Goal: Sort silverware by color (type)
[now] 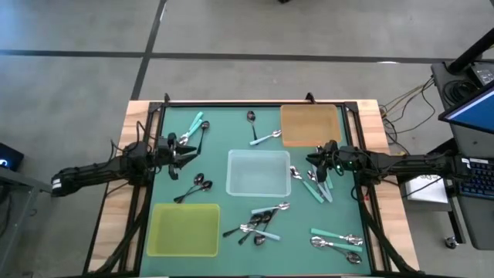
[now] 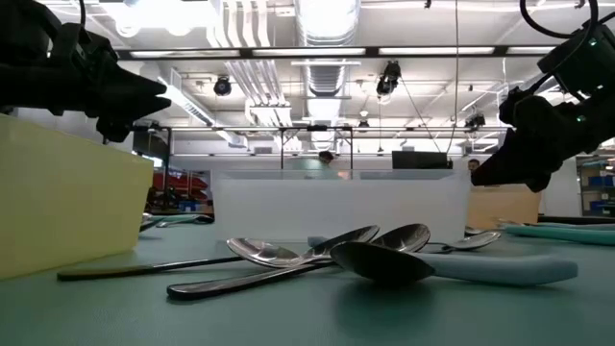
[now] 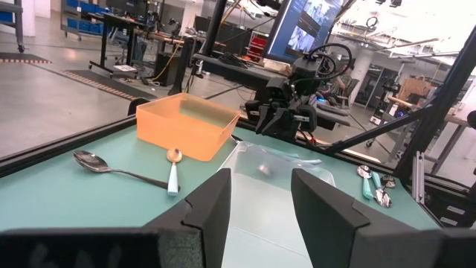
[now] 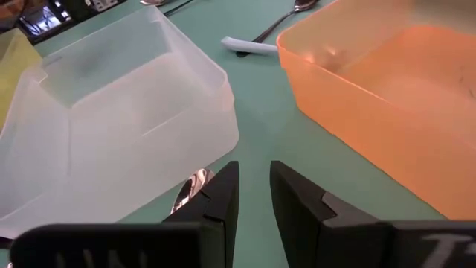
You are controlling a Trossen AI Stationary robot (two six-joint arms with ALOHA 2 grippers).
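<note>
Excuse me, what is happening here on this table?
Two robot arms are sorting scattered silverware on a green table into three trays. The yellow-green tray, clear tray and orange tray look empty. The left gripper and right gripper are both open and hold nothing. So the sorting has hardly begun.
</note>
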